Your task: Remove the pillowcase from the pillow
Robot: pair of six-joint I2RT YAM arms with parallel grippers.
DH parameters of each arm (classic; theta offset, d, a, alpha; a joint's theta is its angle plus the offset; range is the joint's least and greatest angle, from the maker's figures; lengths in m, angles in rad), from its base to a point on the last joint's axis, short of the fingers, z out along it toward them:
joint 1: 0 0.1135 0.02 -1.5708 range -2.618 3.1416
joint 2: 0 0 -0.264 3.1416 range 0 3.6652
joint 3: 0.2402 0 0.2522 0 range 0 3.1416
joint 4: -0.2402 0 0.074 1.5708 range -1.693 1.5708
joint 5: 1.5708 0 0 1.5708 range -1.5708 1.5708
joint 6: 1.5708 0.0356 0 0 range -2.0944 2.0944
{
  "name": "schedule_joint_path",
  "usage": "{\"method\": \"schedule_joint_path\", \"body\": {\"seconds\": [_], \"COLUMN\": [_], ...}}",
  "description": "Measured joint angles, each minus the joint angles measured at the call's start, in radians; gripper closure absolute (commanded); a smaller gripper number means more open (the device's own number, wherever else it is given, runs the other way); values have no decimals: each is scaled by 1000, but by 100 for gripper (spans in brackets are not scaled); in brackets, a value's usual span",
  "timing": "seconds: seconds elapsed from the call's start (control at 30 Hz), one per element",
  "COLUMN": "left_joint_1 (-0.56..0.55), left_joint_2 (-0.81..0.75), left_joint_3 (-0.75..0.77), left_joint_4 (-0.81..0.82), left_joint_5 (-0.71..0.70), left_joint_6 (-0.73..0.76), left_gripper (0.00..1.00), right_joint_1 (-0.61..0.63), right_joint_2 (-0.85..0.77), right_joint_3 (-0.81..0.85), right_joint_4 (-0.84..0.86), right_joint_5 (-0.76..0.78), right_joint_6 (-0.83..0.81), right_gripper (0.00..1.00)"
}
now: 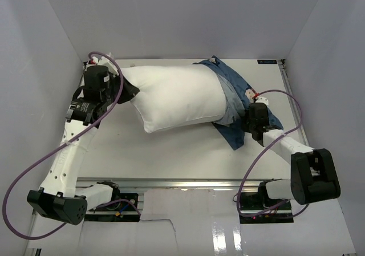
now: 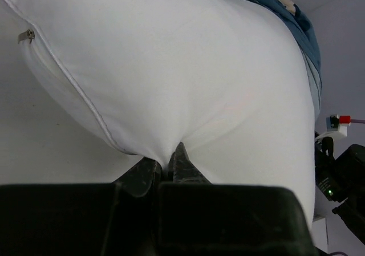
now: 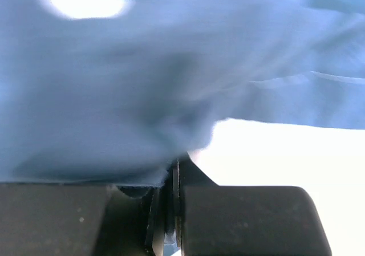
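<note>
Fabric first: the soft blue cotton pillowcase point(image 1: 236, 85), printed with cartoon faces, looks light, limp and a little slippery. I'd judge it will slide off rather than lift, and it wants taking by a bunched fold near its open hem. It covers only that end of the plump white rectangular pillow point(image 1: 177, 96) lying nearest the right gripper point(image 1: 251, 111), whose fingers are pressed together on a fold of the blue cloth. The pillow looks squashy and light, best pinched at a corner or seam. The left gripper point(image 2: 171, 162) is clamped on a tuck of its white cover at the opposite end. The pillow's long axis runs from one gripper across to the other, bare zipped end toward the left gripper, clothed end toward the right. The bare end is held up well above the white table point(image 1: 171, 153), the clothed end low near it.
</note>
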Motion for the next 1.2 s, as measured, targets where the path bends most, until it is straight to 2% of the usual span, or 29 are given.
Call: {"method": "schedule_joint_path", "body": {"seconds": [0.27,0.43,0.47,0.53,0.63,0.73,0.8,0.9,1.03,1.2], "left_joint_1": [7,13,19,29,46,57,60,63,63,64], "left_joint_2": [50,32,11,-32,-102,-161,-185,-203,-208,-245], "left_joint_3": [129,122,92,34,-66,-175,-240,-321,-379,-428], "left_joint_4": [-112,-121,-102,-87,-58,-5,27,72,106,149], "left_joint_5": [27,62,69,77,79,80,90,112,151,207], "left_joint_6": [36,43,45,48,51,53,57,72,93,110], "left_gripper": [100,100,100,100,100,100,100,100,100,100], "right_joint_1": [-215,-247,-248,-244,-227,-194,-177,-175,-174,-172], "right_joint_2": [97,103,94,39,-132,-343,-463,-517,-429,-121], "right_joint_3": [0,-3,-10,-40,-77,-77,-51,22,111,327], "right_joint_4": [52,62,66,63,19,-29,-65,-77,-4,55], "right_joint_5": [-94,-177,-198,-231,-259,-304,-354,-458,-565,-684], "right_joint_6": [72,75,69,60,39,19,1,-34,-60,-102], "right_gripper": [92,92,89,65,44,34,33,36,37,34]}}
